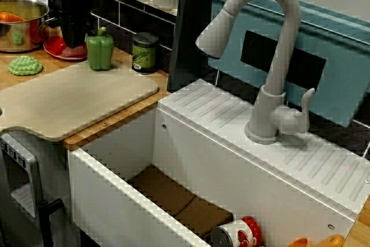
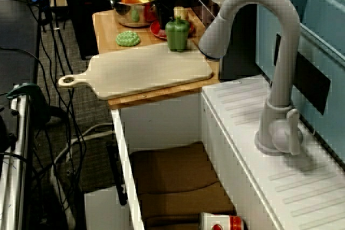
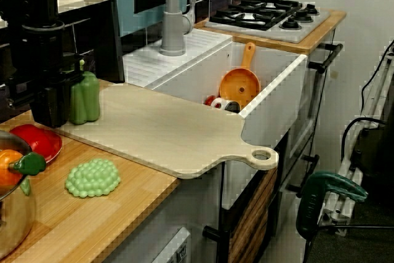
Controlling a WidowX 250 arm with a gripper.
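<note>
I am seeing the black gripper (image 1: 74,40) hanging low over the round red plate (image 1: 53,45) on the wooden desk (image 1: 43,65), jaws too dark for me to tell spread from closed, while the green plastic bell pepper (image 1: 100,49) is standing upright just beside it, seemingly resting on its flat base.

green pepper (image 1: 100,49) | upright, stem up | at cutting board (image 1: 75,98) far corner | beside red plate (image 1: 53,46)
</note>
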